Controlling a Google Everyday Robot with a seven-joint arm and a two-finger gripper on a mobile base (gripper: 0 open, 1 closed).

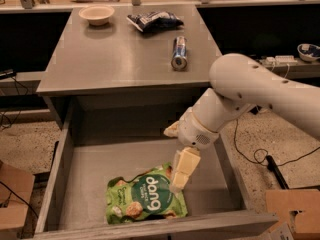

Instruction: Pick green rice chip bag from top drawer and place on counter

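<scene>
The green rice chip bag (145, 199) lies flat on the bottom of the open top drawer (95, 169), near its front, "dang" lettering facing up. My gripper (172, 160) hangs inside the drawer on the white arm that reaches in from the right. It is open and empty. One cream finger (183, 170) points down over the bag's upper right corner; the other finger (172, 130) sticks out to the left above it. I cannot tell whether the lower finger touches the bag. The grey counter (125, 59) sits above and behind the drawer.
On the counter stand a cream bowl (96, 14), a dark blue-and-white bag (154, 20) and a can lying on its side (179, 53). Cardboard boxes sit on the floor at the left (12, 194) and right (295, 209). Cables run over the floor at the right.
</scene>
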